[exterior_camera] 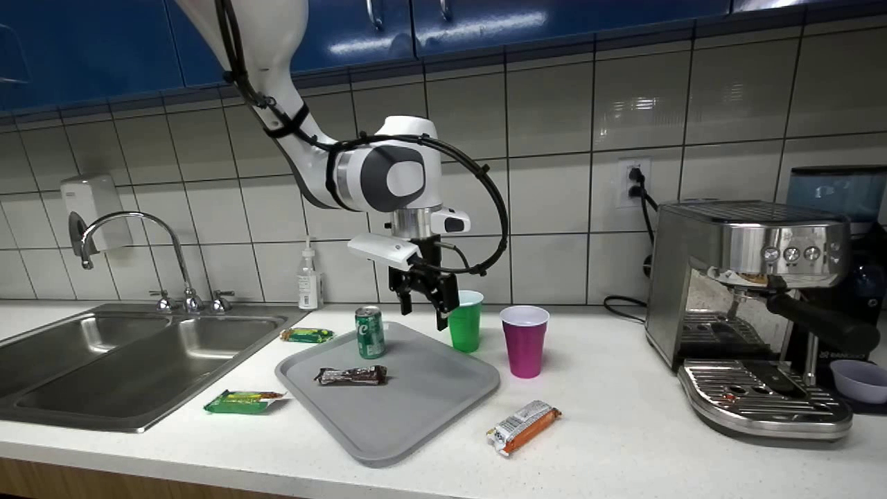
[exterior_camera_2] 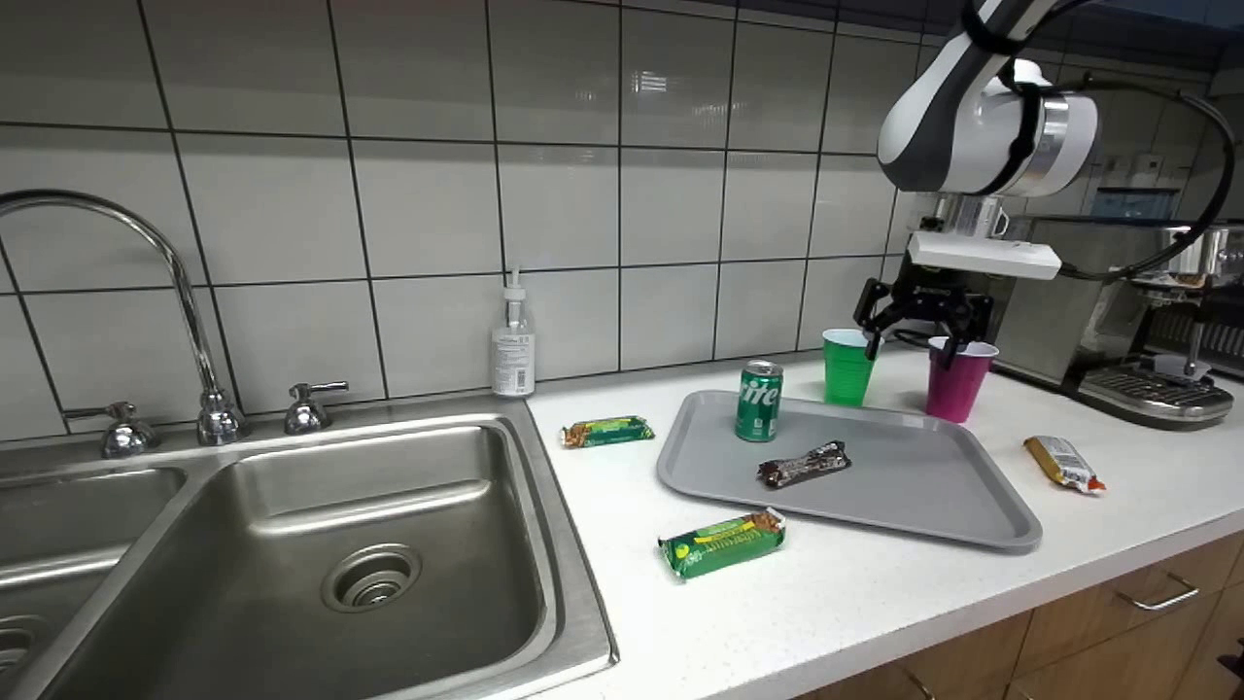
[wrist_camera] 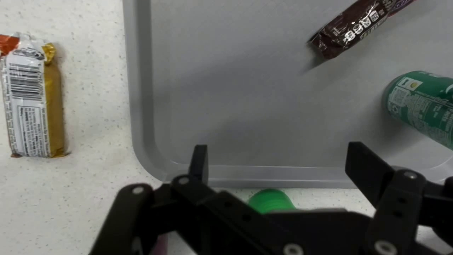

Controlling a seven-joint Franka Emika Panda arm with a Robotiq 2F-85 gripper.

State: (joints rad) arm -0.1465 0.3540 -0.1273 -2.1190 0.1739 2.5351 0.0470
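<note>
Surface (exterior_camera: pixel 610 443): bearing a gray tray (exterior_camera: pixel 416 409) and green cup (exterior_camera: pixel 466 327)
End effector (wrist_camera: pixel 277 152): gaping wide, gripping nothing
Wrapper barcode (wrist_camera: pixel 24 81): showing clearly only in wrist view

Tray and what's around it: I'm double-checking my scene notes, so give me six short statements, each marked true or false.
1. The can stands upright on the tray. True.
2. The pincer is closed around the can. False: the pincer is open and holds nothing.
3. The green cup stands upright beside the tray. True.
4. The brown bar lies in the sink. False: the brown bar is on the tray.
5. The orange bar lies off the tray. True.
6. The magenta cup is tipped over. False: the magenta cup stands upright.
</note>
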